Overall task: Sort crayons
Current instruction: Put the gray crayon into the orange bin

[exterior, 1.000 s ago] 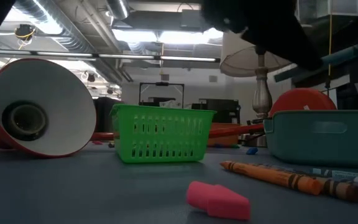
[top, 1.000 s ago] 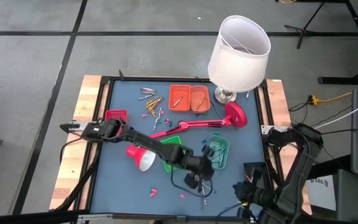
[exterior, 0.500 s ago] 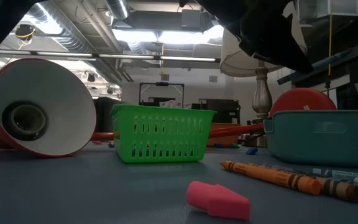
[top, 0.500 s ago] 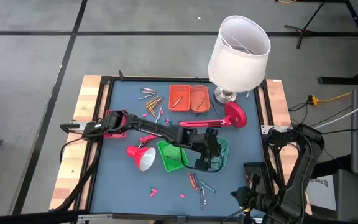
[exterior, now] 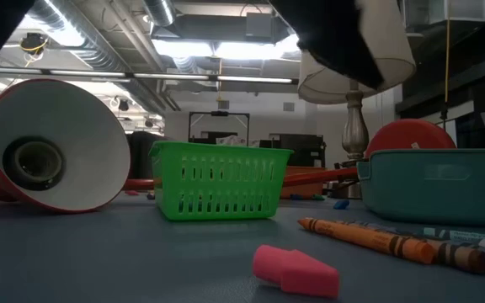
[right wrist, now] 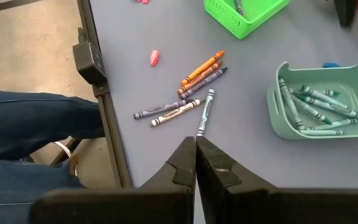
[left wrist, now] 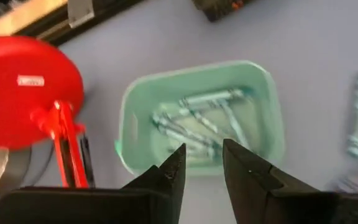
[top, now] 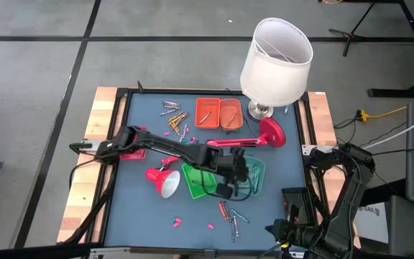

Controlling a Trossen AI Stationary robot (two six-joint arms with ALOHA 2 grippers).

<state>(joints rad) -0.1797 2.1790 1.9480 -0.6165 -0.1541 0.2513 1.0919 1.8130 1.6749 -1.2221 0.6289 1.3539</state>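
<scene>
My left gripper point(left wrist: 202, 158) point(top: 228, 185) hangs open above the near rim of the teal tray point(left wrist: 129, 106) point(top: 259, 167), nothing between its fingers. Several teal crayons point(left wrist: 197, 121) point(right wrist: 312, 102) lie in that tray. More loose crayons point(top: 230, 214) point(right wrist: 185, 93) point(exterior: 377, 240) lie flat on the mat near the front edge. Another scatter of crayons point(top: 175, 119) lies at the far left. My right gripper point(right wrist: 196, 149) point(top: 282, 226) waits shut above the table's near right corner.
A green basket point(top: 196, 180) point(exterior: 217, 189) stands left of the teal tray, two orange trays point(top: 218, 113) at the back. A red desk lamp's head point(top: 162, 181) and base point(top: 272, 133) lie mid-table. A white-shaded lamp point(top: 275, 61) stands far right. Pink erasers point(exterior: 297, 269); a person's leg point(right wrist: 23, 124).
My left gripper has gone from the loose crayons by the front edge toward the far edge and upward, and now hangs over the teal tray. The loose crayons it covered now show on the mat.
</scene>
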